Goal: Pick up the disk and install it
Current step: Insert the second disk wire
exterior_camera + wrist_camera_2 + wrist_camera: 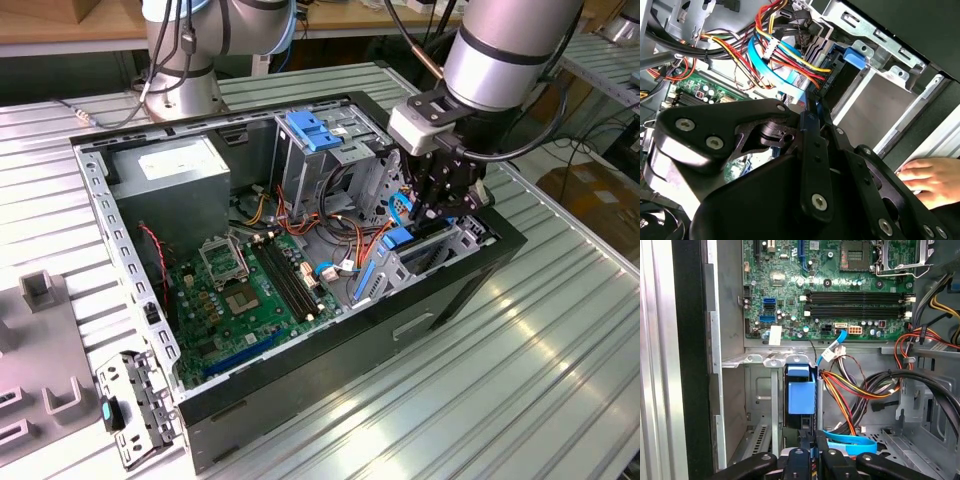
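The disk [801, 395] stands on edge in the drive bay at the front of the open computer case [470, 290]. Its blue plastic carrier end faces up, and most of its metal body is hidden in the bay. My gripper [810, 442] is right beside that blue end, inside the case at the exterior view's right [442, 212]. Its black fingers [810, 125] are drawn close together over the disk's dark edge, past the blue carrier end. The blue carrier also shows below the gripper in the exterior view [400, 240].
Bundles of coloured cables [860, 390] and a blue flat cable [850, 442] lie beside the bay. The motherboard [240, 290], a grey power supply [175, 170] and a tall cage with a blue latch [315, 130] fill the case. A person's hand [935, 180] rests outside the case wall.
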Controlling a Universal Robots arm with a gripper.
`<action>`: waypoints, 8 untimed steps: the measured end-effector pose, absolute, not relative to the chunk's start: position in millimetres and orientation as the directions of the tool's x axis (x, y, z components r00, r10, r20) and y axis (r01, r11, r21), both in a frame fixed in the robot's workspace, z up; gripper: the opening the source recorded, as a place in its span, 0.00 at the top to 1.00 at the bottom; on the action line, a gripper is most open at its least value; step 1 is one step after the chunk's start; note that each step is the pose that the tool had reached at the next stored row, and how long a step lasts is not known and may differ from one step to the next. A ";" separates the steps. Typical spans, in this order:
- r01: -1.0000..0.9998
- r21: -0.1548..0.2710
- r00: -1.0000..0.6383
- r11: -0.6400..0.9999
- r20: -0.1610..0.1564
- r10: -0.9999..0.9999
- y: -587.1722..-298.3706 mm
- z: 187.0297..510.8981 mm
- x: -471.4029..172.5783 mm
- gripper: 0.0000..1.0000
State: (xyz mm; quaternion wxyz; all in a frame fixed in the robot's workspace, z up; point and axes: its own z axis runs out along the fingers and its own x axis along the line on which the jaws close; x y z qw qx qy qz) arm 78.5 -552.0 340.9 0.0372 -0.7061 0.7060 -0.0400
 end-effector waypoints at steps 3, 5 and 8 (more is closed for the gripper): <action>-0.994 -0.109 0.000 0.000 0.003 -1.000 -552.0 339.8 78.5 0.84; -0.994 -0.109 0.000 0.000 0.003 -1.000 -552.0 339.5 78.5 0.84; -0.994 -0.109 0.000 0.000 0.003 -1.000 -552.0 340.5 78.5 0.76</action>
